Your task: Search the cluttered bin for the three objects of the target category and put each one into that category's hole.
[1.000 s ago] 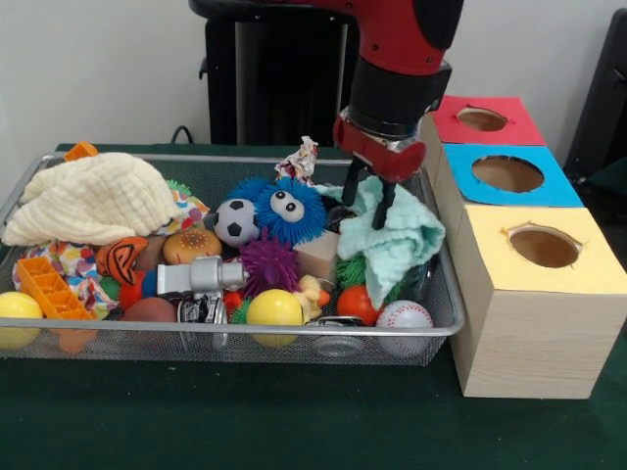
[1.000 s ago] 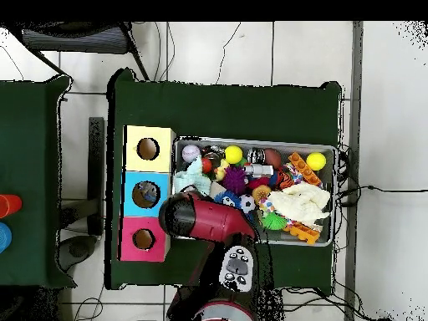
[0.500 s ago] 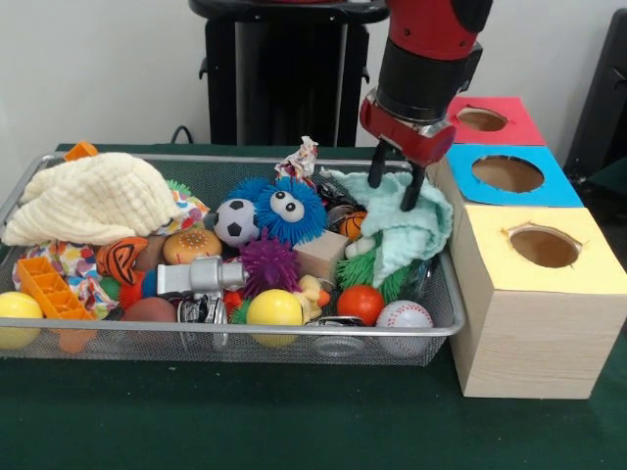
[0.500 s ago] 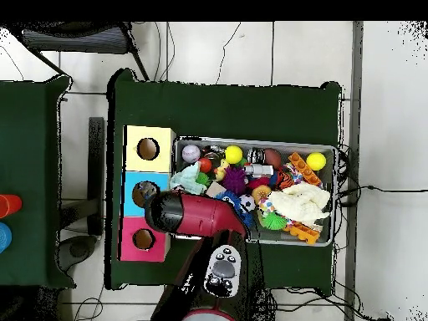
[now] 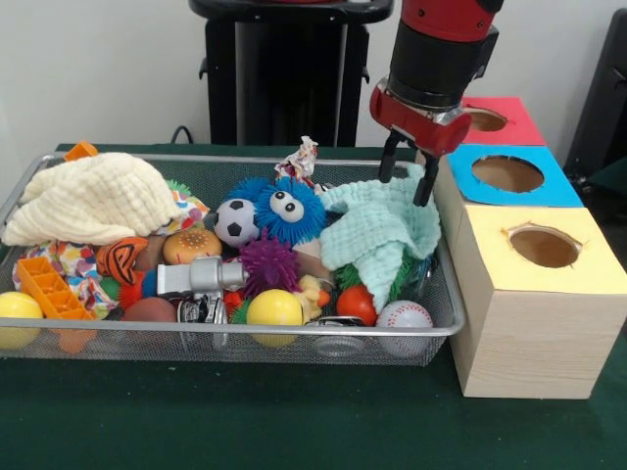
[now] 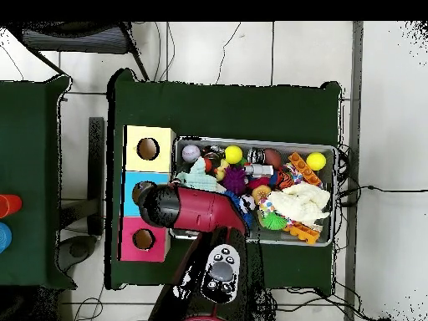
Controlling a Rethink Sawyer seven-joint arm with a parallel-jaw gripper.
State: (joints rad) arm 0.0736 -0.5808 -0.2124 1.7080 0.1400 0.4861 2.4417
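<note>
Front view: I had the gripper (image 5: 407,179) open over the mint cloth (image 5: 380,231), right of centre; lift higher, clearing the blue-topped box (image 5: 509,176).

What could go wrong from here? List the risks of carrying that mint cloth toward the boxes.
1. If the gripper pinches only the top edge of the mint cloth, it may slip free.
2. Most of the cloth hangs down into the wire bin, draped over the toys; it could drag out the orange ball or the baseball.
3. The trailing cloth may catch on the rim by the blue box rather than dropping cleanly into a hole.
</note>
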